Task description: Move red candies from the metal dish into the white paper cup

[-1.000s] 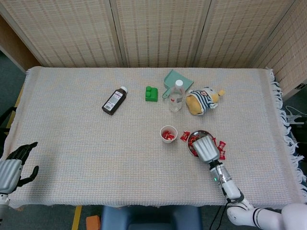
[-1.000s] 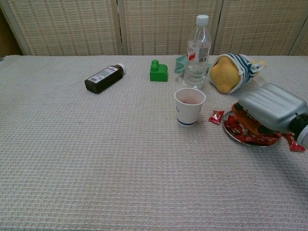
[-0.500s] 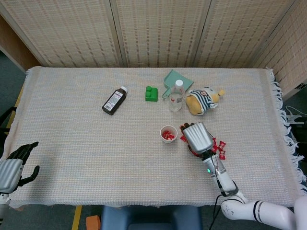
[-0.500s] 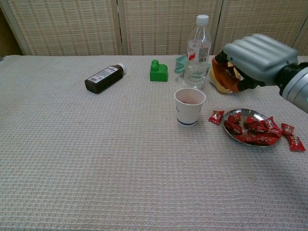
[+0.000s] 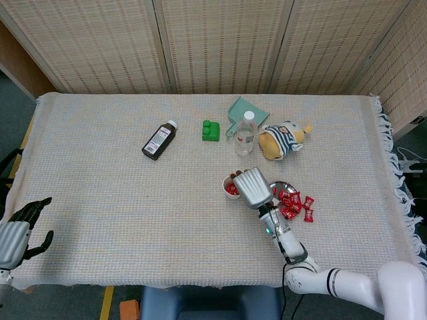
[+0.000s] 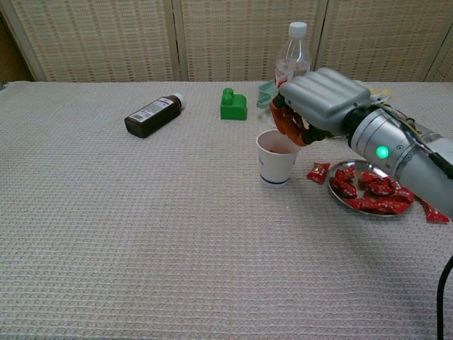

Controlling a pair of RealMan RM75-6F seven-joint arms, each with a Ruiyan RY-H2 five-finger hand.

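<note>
Woven tablecloth (image 5: 100, 200): your right hand (image 6: 318, 99) hovers over white paper cup (image 6: 278, 157), fingers curled, contents unclear.
Drop step: release into cup; metal dish (image 6: 371, 191) with red candies (image 6: 379, 188) at cup's 3 o'clock.

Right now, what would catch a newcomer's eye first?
The right hand hovers over the white paper cup at mid-table, fingers curled. Just right of the cup, bright red candies fill the metal dish, with a few spilled on the cloth beside it.

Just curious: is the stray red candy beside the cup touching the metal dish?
Apart. In the chest view a strip of tablecloth shows between the stray candy and the metal dish.
</note>
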